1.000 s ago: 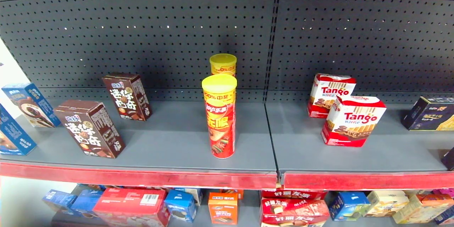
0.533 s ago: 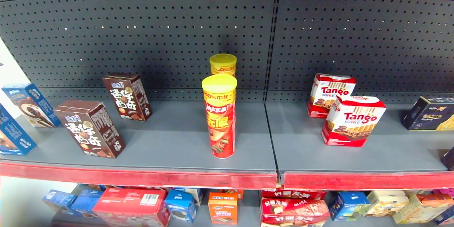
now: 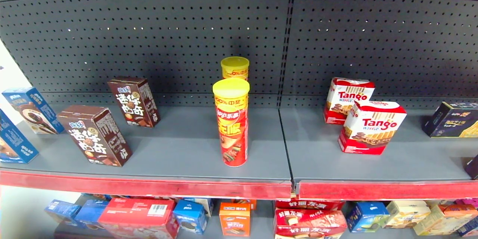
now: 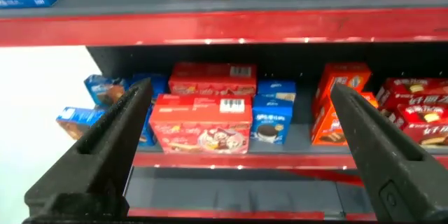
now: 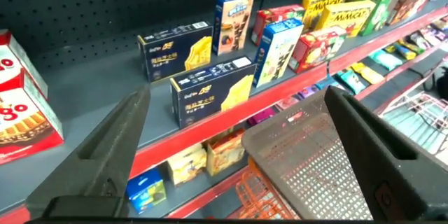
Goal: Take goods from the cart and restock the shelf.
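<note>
Cart (image 5: 301, 161), a grey mesh basket on an orange frame, lies below and beyond the right end effector (image 5: 238, 91), whose fingers are spread wide with open air between them. Past that end effector, two dark blue boxes (image 5: 210, 91) sit on the shelf (image 5: 210, 147) on their long sides, long axes running along the shelf edge.

The left end effector (image 4: 239, 87) is spread just as wide and faces a lower tier. There a red box (image 4: 203, 119) lies on its long side with its front face outward, and an orange box (image 4: 339, 108) stands on end to one side of it.

On the upper tier, the front chip canister (image 3: 230, 127) stands upright near the middle, long axis vertical, yellow lid up. A second canister (image 3: 235, 68) stands directly behind it. Two brown boxes (image 3: 95, 134) stand on end to its left, turned at an angle, one behind the other. Two wafer boxes (image 3: 369, 127) stand to its right, well apart from it.
</note>
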Motion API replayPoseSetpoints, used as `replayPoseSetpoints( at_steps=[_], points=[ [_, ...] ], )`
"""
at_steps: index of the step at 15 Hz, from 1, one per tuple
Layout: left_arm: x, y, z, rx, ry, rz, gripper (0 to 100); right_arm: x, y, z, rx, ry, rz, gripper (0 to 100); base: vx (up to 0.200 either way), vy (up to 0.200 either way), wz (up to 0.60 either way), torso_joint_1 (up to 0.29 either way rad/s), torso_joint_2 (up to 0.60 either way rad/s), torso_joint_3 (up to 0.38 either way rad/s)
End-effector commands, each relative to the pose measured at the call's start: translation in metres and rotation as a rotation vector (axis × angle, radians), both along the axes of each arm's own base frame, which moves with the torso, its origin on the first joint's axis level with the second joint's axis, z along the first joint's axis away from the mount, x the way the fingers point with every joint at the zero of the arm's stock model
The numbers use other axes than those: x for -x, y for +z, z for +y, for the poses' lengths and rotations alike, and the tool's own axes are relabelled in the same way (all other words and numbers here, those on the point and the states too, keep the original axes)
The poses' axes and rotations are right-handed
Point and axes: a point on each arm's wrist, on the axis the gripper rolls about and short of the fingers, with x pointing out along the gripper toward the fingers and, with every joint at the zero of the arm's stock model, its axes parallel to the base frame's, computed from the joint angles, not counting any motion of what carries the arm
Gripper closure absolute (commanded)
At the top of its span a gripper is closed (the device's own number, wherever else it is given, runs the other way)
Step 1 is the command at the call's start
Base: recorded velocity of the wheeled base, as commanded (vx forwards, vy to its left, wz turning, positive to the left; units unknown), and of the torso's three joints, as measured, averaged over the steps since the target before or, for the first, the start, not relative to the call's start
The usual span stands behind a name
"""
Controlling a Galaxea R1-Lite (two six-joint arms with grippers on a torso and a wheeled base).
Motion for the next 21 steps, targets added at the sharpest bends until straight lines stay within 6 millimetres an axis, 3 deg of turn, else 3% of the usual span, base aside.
replayPoseSetpoints(
  at_steps=[1,6,7,10,13,14,16,18,21],
  points=[
    [0.002,-0.001,0.0,0.002,-0.005,-0.027,0,0.0,0.0,0.0,0.0,0.006,-0.002,0,0.0,0.0,0.0,0.0,0.0,0.0],
    [0.002,0.0,0.0,0.0,-0.005,-0.026,0,0.011,-0.014,-0.003,-0.02,0.028,-0.025,0,0.0,0.0,0.0,0.0,0.0,0.0],
    [0.002,0.0,0.0,0.0,-0.005,-0.026,0,0.016,-0.024,-0.003,-0.024,0.008,-0.024,0,0.0,0.0,0.0,0.0,0.0,0.0],
    [0.002,0.0,0.0,0.0,-0.005,-0.026,0,0.025,-0.029,0.0,-0.028,-0.139,-0.043,0,0.0,0.0,0.0,0.0,0.0,0.0],
    [0.002,0.0,0.0,0.0,-0.005,-0.026,0,0.035,-0.059,0.002,-0.083,-0.195,-0.076,0,0.0,0.0,0.0,0.0,0.0,0.0],
    [0.002,0.0,0.0,0.0,-0.005,-0.026,0,0.035,-0.094,-0.002,-0.079,-0.109,-0.029,0,0.0,0.0,0.0,0.0,0.0,0.0],
    [0.002,0.0,0.0,0.0,-0.005,-0.026,0,0.039,-0.126,0.0,-0.079,0.027,-0.016,0,0.0,0.0,0.0,0.0,0.0,0.0],
    [0.002,0.0,0.0,0.0,-0.005,-0.026,0,0.047,-0.147,0.011,-0.022,0.24,-0.023,0,0.0,0.0,0.0,0.0,0.0,0.0],
    [0.002,0.0,0.0,-0.001,-0.005,-0.026,0,0.04,-0.161,0.015,-0.02,0.347,-0.01,0,0.0,0.0,0.0,0.0,0.0,0.0]
  ],
)
